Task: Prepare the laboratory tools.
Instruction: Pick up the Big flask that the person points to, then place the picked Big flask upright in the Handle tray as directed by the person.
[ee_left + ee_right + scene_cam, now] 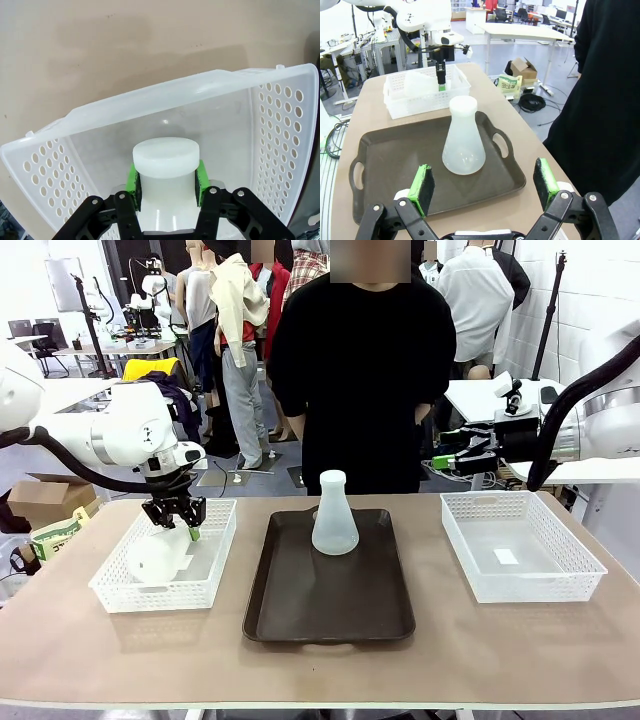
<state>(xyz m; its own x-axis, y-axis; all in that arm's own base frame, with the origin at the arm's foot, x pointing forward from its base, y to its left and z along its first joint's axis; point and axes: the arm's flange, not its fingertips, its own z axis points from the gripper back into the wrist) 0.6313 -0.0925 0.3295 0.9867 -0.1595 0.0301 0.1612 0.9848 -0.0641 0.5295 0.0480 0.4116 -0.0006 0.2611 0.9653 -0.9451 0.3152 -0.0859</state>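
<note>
Gripping the neck of a frosted flask [166, 165] between its green pads [131, 182], the left gripper [179, 516] reaches down into the left white basket [215, 565], where that flask lies tipped on its side. A second flask [334, 515] stands upright on the dark tray [330, 605] in the middle. The right gripper [485, 187] hangs spread wide near the tray, holding nothing. A person in black [362, 370] stands across the table [320, 665].

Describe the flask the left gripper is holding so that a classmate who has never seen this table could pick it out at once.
Start at the left basket, beside the dark tray. Inside lies a frosted flask, its neck clamped by the left gripper. The other flask stands upright and untouched on the tray.
</note>
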